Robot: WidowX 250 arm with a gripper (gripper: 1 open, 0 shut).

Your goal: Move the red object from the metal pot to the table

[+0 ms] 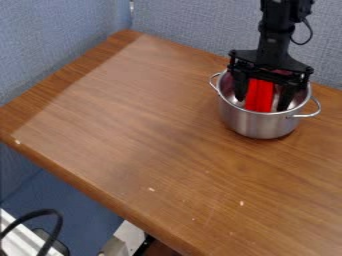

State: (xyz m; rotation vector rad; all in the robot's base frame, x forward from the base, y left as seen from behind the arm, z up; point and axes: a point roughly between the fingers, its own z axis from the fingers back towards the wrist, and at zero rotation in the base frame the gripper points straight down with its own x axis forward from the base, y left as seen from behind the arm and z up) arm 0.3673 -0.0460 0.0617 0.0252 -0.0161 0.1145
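Note:
The metal pot (262, 122) stands on the table (120, 120) at the right. Inside it the red object (259, 93) stands roughly upright, its top showing above the rim. My black gripper (267, 88) points straight down into the pot, open, with its fingers (237, 82) on either side of the red object. Whether the fingers touch the red object cannot be told. The object's lower part is hidden by the pot wall.
Blue fabric walls stand behind the table at the back. The table's front edge runs diagonally at lower left, with black cables (34, 228) on the floor below it. Bare wood stretches left of and in front of the pot.

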